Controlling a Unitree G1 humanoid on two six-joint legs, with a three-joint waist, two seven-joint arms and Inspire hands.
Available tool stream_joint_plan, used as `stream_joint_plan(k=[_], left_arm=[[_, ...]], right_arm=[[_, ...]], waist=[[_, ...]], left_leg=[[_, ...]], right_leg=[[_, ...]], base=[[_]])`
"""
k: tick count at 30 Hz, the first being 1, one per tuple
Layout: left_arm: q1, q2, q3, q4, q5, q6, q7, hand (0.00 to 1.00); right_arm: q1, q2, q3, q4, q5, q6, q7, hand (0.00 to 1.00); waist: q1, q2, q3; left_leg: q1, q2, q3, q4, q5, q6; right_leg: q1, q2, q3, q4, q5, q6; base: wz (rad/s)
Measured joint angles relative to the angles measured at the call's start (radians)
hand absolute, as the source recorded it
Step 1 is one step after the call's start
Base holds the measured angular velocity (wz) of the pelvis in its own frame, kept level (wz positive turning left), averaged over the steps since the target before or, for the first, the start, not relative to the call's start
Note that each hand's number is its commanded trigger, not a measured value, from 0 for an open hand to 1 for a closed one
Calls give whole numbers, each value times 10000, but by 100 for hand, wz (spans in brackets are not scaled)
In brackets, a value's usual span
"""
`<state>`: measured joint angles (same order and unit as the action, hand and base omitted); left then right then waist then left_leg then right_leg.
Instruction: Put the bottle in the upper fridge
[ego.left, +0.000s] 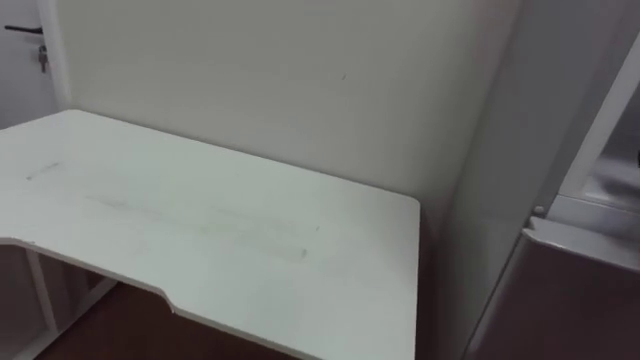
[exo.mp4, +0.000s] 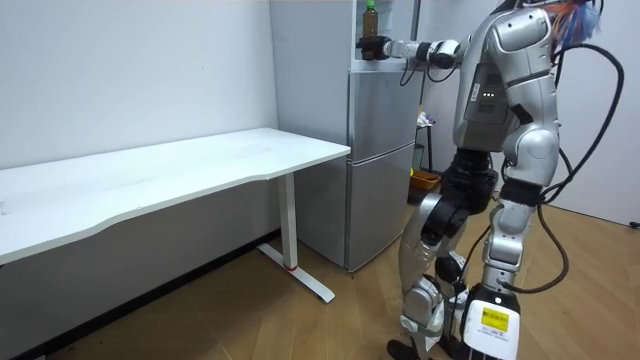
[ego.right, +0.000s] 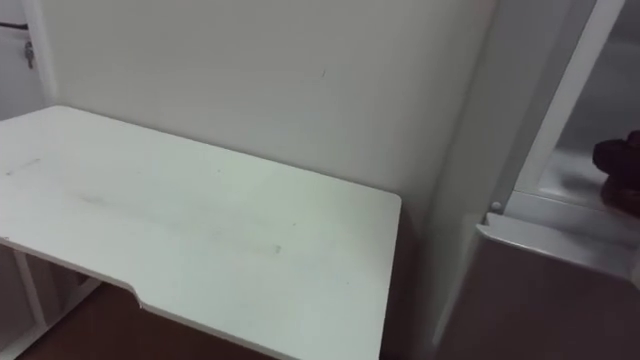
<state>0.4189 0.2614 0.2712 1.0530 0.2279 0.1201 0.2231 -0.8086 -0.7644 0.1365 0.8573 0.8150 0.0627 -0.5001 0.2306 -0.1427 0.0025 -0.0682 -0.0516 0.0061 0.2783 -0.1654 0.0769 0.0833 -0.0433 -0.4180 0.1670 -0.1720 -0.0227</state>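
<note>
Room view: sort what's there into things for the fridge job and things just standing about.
For the job:
bottle, gripped in the right hand
fridge, which the hand reaches at its top

Just standing about:
white desk
small orange thing on the floor beyond the fridge

The white rectangular surface (ego.left: 200, 220) and tall grey fridge (ego.left: 565, 300) are seen closely from above in the 2 eye views, and from farther off in the room view.
</note>
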Motion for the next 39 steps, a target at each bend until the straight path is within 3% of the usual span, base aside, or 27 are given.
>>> stream_joint_plan(k=[5,10,15,16,19,31,39], left_arm=[[-2,74,-230,-178,-17,11,9,0],[91,233,-556,-526,-475,25,53,0],[90,277,-602,-566,-593,16,61,0],[94,290,-603,-597,-596,17,62,0],[96,307,-606,-655,-589,2,81,0],[124,397,-903,-817,-627,-181,84,0],[115,396,-1095,-990,-964,-176,74,0]], right_arm=[[-143,14,-1,53,95,-178,90,100],[-200,10,205,284,77,-880,-39,100],[-202,9,396,356,40,-1199,33,100],[-202,9,399,384,15,-1273,32,78],[-201,8,400,453,-25,-1287,18,0],[-203,1,407,700,14,-1729,108,0],[-200,2,418,705,10,-1717,365,0]], waist=[[95,94,30],[318,308,25],[337,403,5],[352,405,7],[424,418,13],[512,423,14],[479,414,15]], left_leg=[[-392,42,-134,388,-87,-26],[-524,56,-152,448,-88,-31],[-574,59,-166,447,-83,-36],[-604,57,-179,447,-75,-43],[-627,49,-218,450,-62,-55],[-807,87,-225,488,4,-83],[-764,88,-208,462,6,-82]], right_leg=[[-187,80,-59,-10,3,-23],[-314,89,-73,-5,17,-38],[-320,92,-88,-5,16,-33],[-326,93,-99,2,20,-30],[-335,83,-176,2,15,-15],[-485,92,-260,20,40,-48],[-463,85,-256,23,42,-46]], base=[[5],[0],[0],[0],[1],[1],[0]])
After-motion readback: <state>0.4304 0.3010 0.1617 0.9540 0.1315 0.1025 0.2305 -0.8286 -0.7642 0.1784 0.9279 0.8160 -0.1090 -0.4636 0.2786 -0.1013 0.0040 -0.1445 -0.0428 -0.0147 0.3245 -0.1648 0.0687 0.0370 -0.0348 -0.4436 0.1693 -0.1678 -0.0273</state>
